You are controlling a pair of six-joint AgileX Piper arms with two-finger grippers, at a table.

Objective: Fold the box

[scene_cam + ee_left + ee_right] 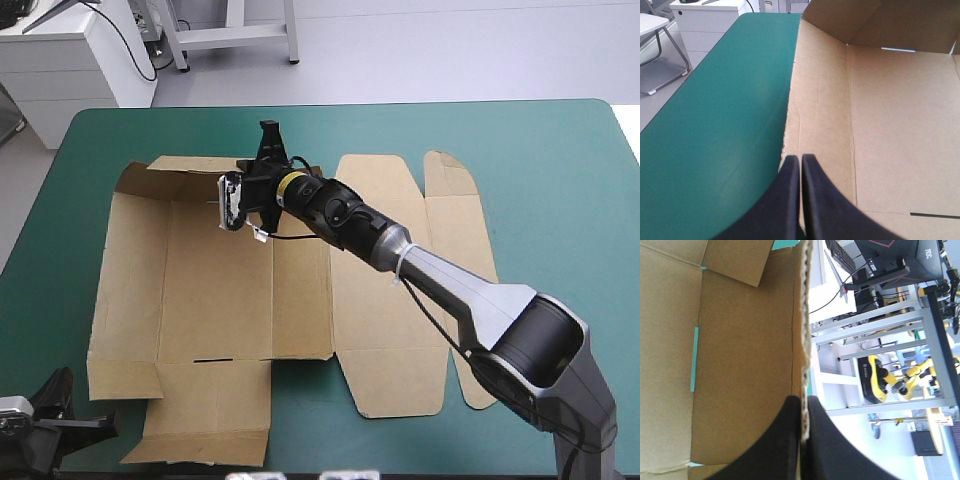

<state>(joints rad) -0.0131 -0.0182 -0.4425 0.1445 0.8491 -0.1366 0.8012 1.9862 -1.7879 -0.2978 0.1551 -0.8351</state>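
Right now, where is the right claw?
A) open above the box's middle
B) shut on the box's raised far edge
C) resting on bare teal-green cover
B: the right claw is all but shut on the raised corrugated edge of the box.

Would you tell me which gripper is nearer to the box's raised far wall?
Right. The right gripper clamps the top edge of that wall; the left gripper sits by the near-left corner of the box.

L gripper (800, 160): bare teal-green cover (715, 130) ahead-left, free lane. Flat box (890, 125) panel ahead-right; raised wall (875, 22) blocks far end. R gripper (802, 401): wall edge betw. fingers, clear air outside.
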